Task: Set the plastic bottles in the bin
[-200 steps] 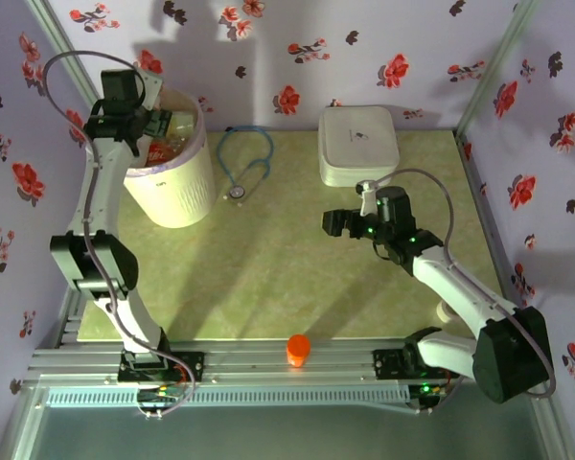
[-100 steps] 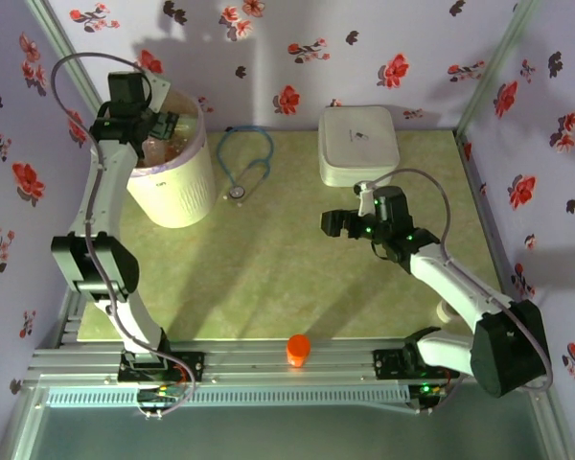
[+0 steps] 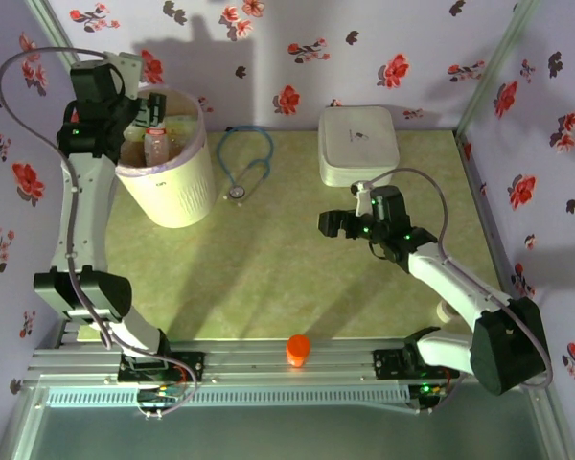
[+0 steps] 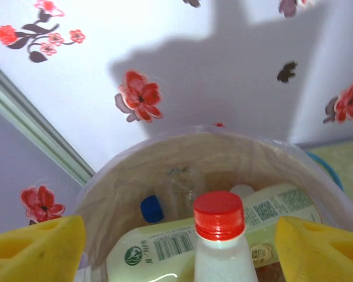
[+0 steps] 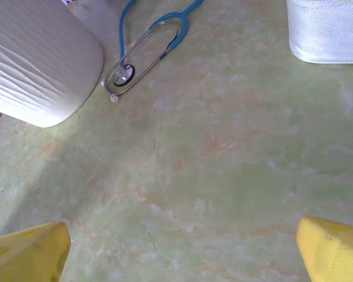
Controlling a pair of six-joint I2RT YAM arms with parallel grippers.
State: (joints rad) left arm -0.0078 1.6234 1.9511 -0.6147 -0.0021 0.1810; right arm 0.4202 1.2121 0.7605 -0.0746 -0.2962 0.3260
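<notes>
The bin (image 3: 177, 192) stands at the back left of the table, lined with a pale bag and holding several plastic bottles (image 3: 156, 144). In the left wrist view a red-capped bottle (image 4: 219, 235) stands upright inside the bin (image 4: 106, 176) over a lying bottle with a yellow-green label (image 4: 159, 247); a blue cap (image 4: 151, 208) shows deeper down. My left gripper (image 3: 115, 105) hovers over the bin's left rim. It is open, and its yellow pads (image 4: 35, 247) stand well clear of the red-capped bottle on both sides. My right gripper (image 3: 331, 222) hangs open over bare table right of centre, with nothing between its pads (image 5: 29, 249).
A blue stethoscope (image 3: 244, 163) lies right of the bin. A white lidded box (image 3: 357, 144) sits at the back right. An orange knob (image 3: 298, 350) stands on the front rail. Floral walls close in on three sides, close behind the bin.
My left arm has drawn back up and to the left from over the bin's middle, and the red-capped bottle now stands free in the bin. The right arm has barely shifted.
</notes>
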